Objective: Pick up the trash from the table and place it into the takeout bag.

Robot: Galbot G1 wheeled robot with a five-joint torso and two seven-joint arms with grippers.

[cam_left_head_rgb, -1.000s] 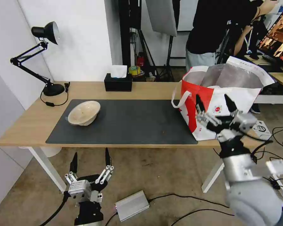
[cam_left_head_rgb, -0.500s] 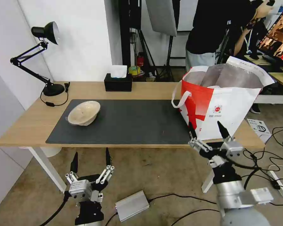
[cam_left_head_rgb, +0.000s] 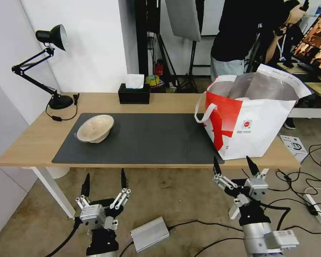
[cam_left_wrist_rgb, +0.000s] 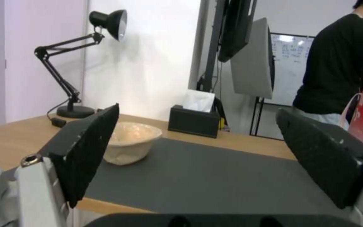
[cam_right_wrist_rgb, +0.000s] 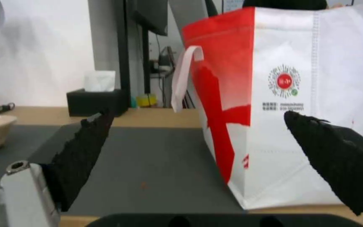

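Black-fingered and spread empty, the right gripper [cam_left_head_rgb: 233, 166] has dropped from the white-and-red insulated takeout bag [cam_left_head_rgb: 251, 123] to in front of the worktop's [cam_left_head_rgb: 39, 137] front edge. Only the shallow beige pulp bowl [cam_left_head_rgb: 95, 127] is left on the dark grey mat [cam_left_head_rgb: 146, 137]; the left gripper [cam_left_head_rgb: 104, 179], also spread, stays parked low.

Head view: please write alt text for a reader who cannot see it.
A beige pulp bowl lies on the grey mat of a wooden table, with a red-and-white takeout bag at the right end. Both tools, left and right, are held open in front of the near edge.

beige bowl [cam_left_head_rgb: 95, 128], red-white bag [cam_left_head_rgb: 251, 119], grey mat [cam_left_head_rgb: 146, 139]
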